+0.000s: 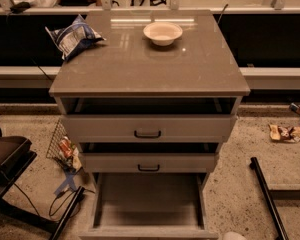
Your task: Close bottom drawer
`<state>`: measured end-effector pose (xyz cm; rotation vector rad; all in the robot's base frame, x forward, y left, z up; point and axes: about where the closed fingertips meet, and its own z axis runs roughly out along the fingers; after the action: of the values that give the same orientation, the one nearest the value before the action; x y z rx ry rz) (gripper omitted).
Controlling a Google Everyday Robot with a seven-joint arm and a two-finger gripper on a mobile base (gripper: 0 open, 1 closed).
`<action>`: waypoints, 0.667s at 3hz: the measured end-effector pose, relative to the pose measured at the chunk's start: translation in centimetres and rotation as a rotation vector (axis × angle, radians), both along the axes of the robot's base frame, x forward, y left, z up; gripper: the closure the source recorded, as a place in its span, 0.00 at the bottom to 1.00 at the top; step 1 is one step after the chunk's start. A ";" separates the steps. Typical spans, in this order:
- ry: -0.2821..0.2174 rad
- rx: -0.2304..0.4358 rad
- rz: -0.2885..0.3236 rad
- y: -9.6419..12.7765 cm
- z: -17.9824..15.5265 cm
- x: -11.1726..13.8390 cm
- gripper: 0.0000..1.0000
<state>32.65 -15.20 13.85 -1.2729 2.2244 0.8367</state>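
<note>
Bottom drawer stands fully out, front at the lower edge. Gripper is likely the pale tip beside its right corner, probably placed for pushing; grip state cannot tell.

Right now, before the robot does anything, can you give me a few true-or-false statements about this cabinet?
1. The bottom drawer is pulled far out and looks empty. True.
2. A bowl sits inside the middle drawer. False: the bowl stands on the cabinet top.
3. A crumpled snack bag lies on the cabinet top, apart from the bowl. True.
4. The top drawer is fully shut. False: the top drawer is out a little, with a dark gap above its front.
5. The robot's hand is fully in view by the bottom drawer. False: only a pale tip, likely the hand's, shows beside that drawer's right corner, and its grip state cannot be told.
</note>
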 end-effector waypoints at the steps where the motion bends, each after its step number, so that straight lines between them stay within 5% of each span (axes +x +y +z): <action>1: -0.047 0.027 0.045 0.5 -1.6 3.4 1.00; 2: -0.047 0.028 0.046 0.5 -1.6 3.3 1.00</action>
<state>35.97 -14.74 12.24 -1.3214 2.1475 0.8428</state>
